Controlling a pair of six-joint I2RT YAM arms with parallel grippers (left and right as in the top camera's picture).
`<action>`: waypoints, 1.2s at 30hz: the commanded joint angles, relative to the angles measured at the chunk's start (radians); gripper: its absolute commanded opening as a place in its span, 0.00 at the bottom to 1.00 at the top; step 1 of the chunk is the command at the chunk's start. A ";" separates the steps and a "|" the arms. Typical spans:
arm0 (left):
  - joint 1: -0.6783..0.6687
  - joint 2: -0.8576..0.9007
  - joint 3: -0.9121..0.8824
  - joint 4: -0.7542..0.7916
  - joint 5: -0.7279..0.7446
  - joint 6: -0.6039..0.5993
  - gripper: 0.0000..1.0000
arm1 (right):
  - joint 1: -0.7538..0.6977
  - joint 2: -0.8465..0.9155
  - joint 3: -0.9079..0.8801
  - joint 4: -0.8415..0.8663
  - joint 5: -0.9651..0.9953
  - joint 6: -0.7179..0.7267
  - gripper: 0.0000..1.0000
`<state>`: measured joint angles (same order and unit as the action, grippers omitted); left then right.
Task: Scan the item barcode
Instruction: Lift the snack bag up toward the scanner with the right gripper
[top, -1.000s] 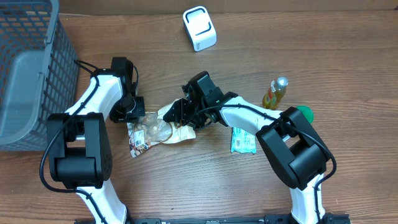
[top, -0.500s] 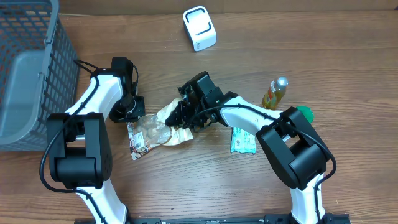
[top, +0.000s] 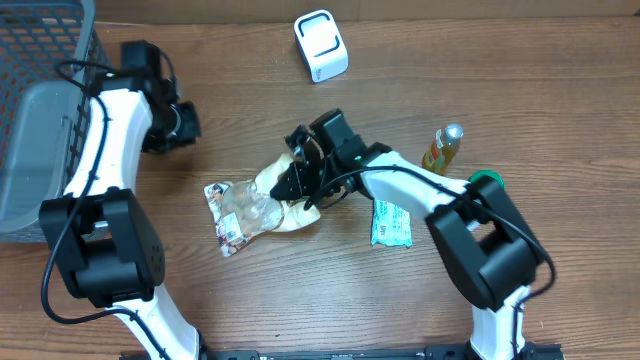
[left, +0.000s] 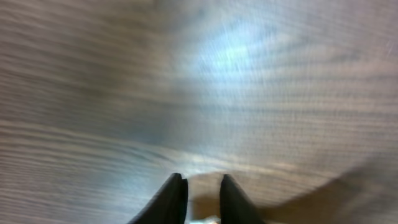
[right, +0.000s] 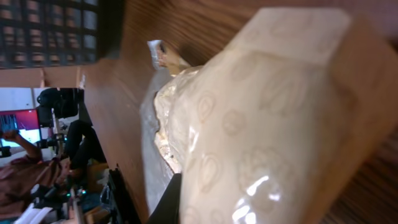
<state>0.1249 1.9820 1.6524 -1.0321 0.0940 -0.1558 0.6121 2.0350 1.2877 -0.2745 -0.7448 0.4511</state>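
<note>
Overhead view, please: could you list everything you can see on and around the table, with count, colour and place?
wire basket: one, grey, far left edge of the table
barcode scanner: one, white, top centre
snack bag: one, cream and clear, centre of the table
bottle: one, yellowish with a silver cap, right of centre
flat packet: one, pale teal, lower right of the snack bag
round green object: one, green, right side, partly hidden by the right arm, too hidden to identify
table: one, brown wood
left gripper: one, black, by the wire basket, slightly open and empty
right gripper: one, black, centre, shut on the snack bag's right end
</note>
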 joint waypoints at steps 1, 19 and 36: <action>0.014 0.002 0.023 0.026 0.022 0.003 0.66 | -0.020 -0.138 0.026 -0.071 0.068 -0.124 0.04; 0.012 0.002 0.023 0.031 0.019 0.003 1.00 | -0.025 -0.212 0.551 -0.544 0.432 -0.624 0.04; 0.012 0.002 0.023 0.031 0.019 0.003 1.00 | 0.010 -0.175 0.551 -0.188 0.898 -1.121 0.04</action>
<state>0.1390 1.9820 1.6596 -1.0019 0.0994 -0.1539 0.6201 1.8542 1.8160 -0.5034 0.0502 -0.5571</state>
